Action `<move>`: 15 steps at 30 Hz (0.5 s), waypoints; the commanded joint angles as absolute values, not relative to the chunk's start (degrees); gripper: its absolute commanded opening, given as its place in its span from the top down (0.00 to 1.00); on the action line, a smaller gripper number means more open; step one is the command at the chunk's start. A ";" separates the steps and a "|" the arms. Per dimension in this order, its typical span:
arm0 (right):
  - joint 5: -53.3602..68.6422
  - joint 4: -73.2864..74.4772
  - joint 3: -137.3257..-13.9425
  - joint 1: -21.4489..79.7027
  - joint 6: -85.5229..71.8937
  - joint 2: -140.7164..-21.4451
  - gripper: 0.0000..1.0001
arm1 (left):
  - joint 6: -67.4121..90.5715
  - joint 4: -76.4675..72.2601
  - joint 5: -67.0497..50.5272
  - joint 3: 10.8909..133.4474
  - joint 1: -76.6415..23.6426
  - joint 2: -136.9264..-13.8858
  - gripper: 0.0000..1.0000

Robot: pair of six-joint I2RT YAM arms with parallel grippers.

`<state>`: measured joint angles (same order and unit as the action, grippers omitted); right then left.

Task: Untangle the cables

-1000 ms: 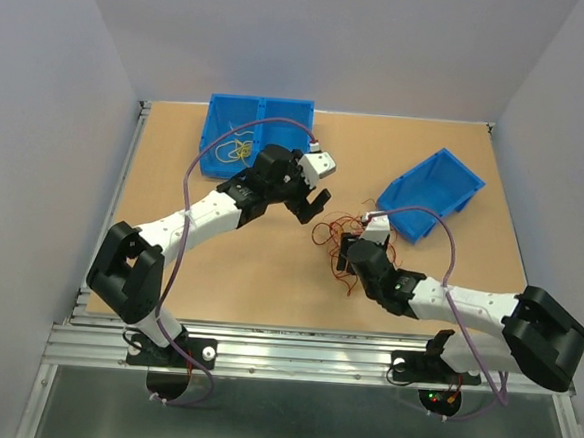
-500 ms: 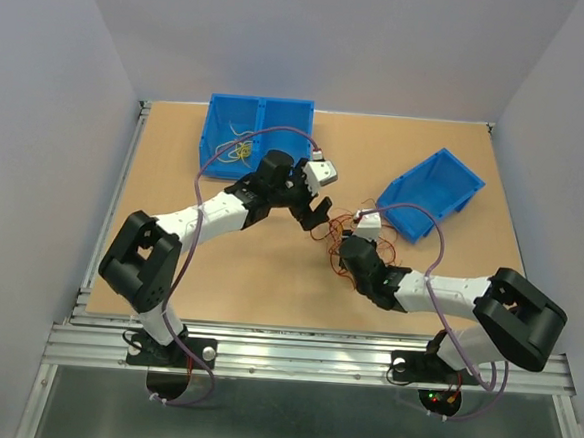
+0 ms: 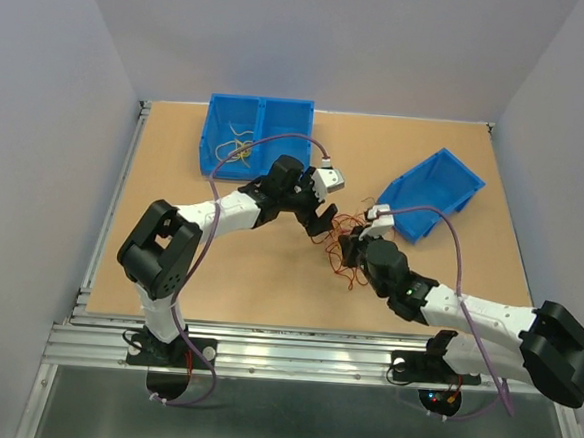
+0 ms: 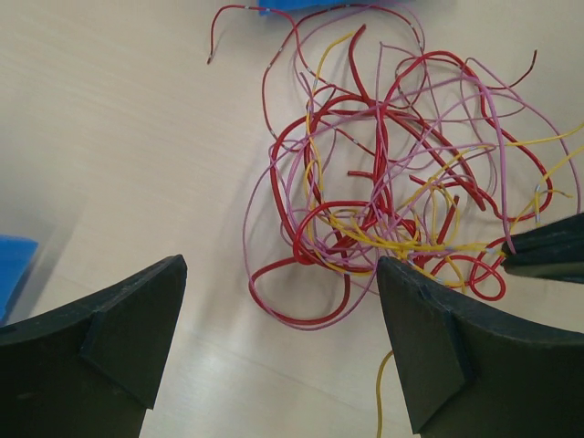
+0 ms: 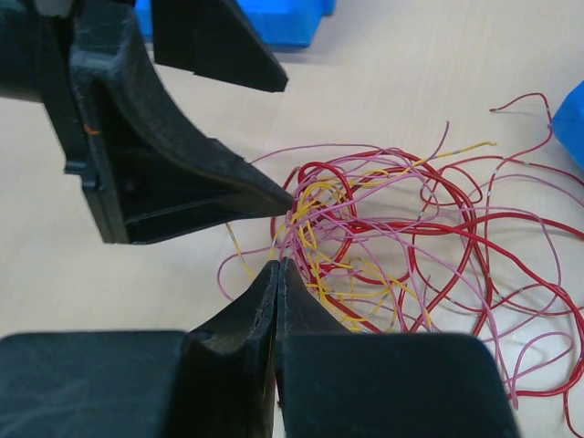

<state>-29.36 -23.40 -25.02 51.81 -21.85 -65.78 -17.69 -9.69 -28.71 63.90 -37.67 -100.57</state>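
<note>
Right wrist: right gripper [image 5: 276,269] pinched closed, apparently on cables [image 5: 383,237]; left gripper [image 5: 288,142] spread wide, empty.

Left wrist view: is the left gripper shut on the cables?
No, the left gripper stands wide open above the tangled cables, gripping none of them.

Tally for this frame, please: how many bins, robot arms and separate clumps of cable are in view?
Blue bins: 2 (back bin, tilted bin)
Robot arms: 2 (left arm, right arm)
Cable clumps: 2 (loose tangle on the table, small bunch in the back bin)
Total: 6
</note>
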 commanded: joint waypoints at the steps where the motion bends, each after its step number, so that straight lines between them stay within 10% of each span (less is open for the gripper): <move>1: -23.56 -26.81 -22.42 51.68 -19.95 -62.23 0.99 | -18.19 -12.30 -31.11 66.09 -38.49 -100.90 0.03; 15: -25.05 -27.77 -21.26 51.68 -20.57 -49.58 1.00 | -19.34 -13.09 -28.74 67.24 -42.28 -104.77 0.10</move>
